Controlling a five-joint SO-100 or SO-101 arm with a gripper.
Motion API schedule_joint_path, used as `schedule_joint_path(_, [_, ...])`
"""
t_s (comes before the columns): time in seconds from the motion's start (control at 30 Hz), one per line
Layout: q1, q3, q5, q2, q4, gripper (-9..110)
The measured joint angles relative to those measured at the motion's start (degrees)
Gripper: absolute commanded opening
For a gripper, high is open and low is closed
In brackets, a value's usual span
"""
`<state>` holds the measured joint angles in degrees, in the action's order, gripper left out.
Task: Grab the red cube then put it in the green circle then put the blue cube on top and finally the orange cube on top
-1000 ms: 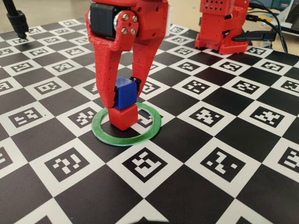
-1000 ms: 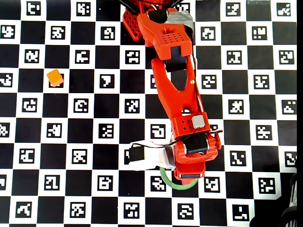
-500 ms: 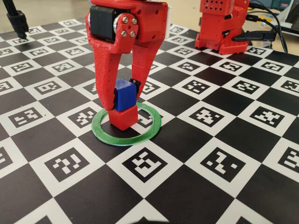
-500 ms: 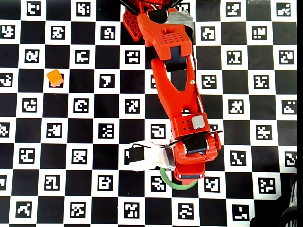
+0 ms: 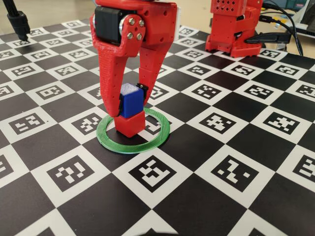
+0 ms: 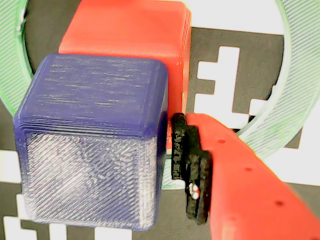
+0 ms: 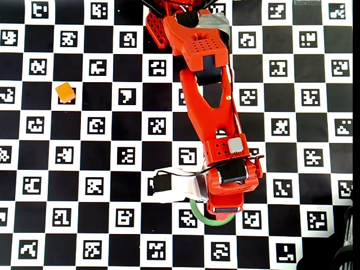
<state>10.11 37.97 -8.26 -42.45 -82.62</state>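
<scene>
Inside the green circle (image 5: 133,132), the gripper (image 5: 129,101) clasps the blue cube (image 5: 131,102) atop the red cube (image 5: 131,124).

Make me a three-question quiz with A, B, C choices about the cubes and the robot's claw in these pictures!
1. Where is the red cube?
A. inside the green circle
B. outside the circle
C. on the blue cube

2. How many cubes show in the overhead view?
A. three
B. one
C. none

3. What is the end effector doing?
A. hanging empty
B. gripping the blue cube
C. gripping the orange cube

Answers:
1 A: in the fixed view the ring runs all round the red cube.
2 B: only the orange cube shows; the arm hides the others.
3 B: both fingers press the blue cube's sides, just above the red one.
</scene>
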Motion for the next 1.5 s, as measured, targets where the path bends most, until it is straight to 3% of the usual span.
schedule_joint_path(0.8, [0.0,4.6,-1.4,-0.3,-2.2,49])
schedule_joint_path(1.5, [0.0,11.0,0.2,-18.0,-6.3,49])
